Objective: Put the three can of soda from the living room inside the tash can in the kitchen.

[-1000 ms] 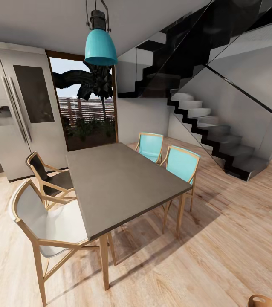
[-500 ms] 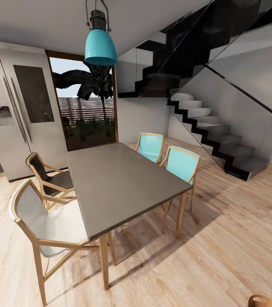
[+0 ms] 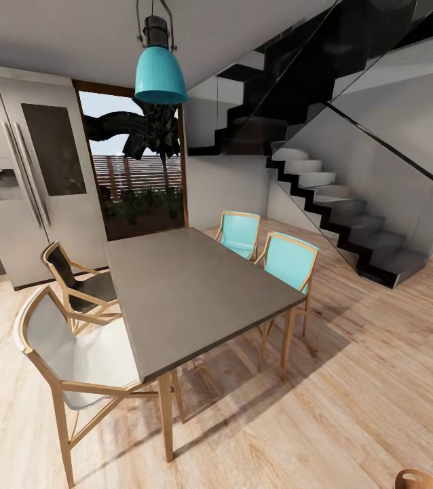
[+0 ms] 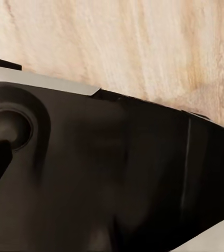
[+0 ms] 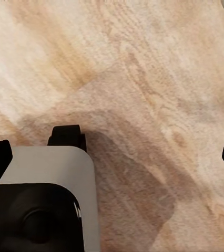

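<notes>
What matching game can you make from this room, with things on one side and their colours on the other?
Things:
1. lamp
2. table
3. fridge
4. stairs

Colours:
A. black and white
B. turquoise
C. silver-grey, with a dark panel
D. grey top, light wood legs

Pairs: 1-B, 2-D, 3-C, 4-A
</notes>
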{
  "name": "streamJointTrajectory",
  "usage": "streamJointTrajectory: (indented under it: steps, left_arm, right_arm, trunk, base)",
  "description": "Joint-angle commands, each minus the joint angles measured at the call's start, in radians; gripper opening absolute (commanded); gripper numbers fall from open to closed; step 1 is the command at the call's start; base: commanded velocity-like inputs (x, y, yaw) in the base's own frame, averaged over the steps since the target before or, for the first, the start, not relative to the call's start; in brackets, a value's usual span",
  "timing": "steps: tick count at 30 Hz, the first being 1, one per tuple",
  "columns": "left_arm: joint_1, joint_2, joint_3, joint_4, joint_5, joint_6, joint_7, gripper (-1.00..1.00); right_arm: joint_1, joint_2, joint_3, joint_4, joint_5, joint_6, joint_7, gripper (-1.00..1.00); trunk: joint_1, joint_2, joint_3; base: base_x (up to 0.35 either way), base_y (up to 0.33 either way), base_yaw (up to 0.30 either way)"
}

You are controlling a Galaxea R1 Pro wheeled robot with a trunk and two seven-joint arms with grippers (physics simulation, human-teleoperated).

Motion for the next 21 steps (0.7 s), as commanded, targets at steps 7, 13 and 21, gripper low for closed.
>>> streamJointTrajectory:
  steps: [7,13,21]
  left_arm:
    - [0.000,0.000,0.000,-0.012,0.000,0.000,0.000,1.00]
    - [0.000,0.000,0.000,-0.014,0.000,0.000,-0.001,1.00]
    - [0.000,0.000,0.000,-0.015,0.000,0.000,-0.002,1.00]
  right_arm:
    - [0.000,0.000,0.001,-0.001,0.000,0.000,0.000,1.00]
    - [0.000,0.000,0.001,-0.001,0.000,0.000,0.000,1.00]
    - [0.000,0.000,0.001,-0.001,0.000,0.000,0.001,1.00]
  trunk:
    - [0.000,0.000,0.000]
    - [0.000,0.000,0.000]
    - [0.000,0.000,0.000]
  base:
    - [0.000,0.000,0.000]
    - [0.000,0.000,0.000]
    - [0.000,0.000,0.000]
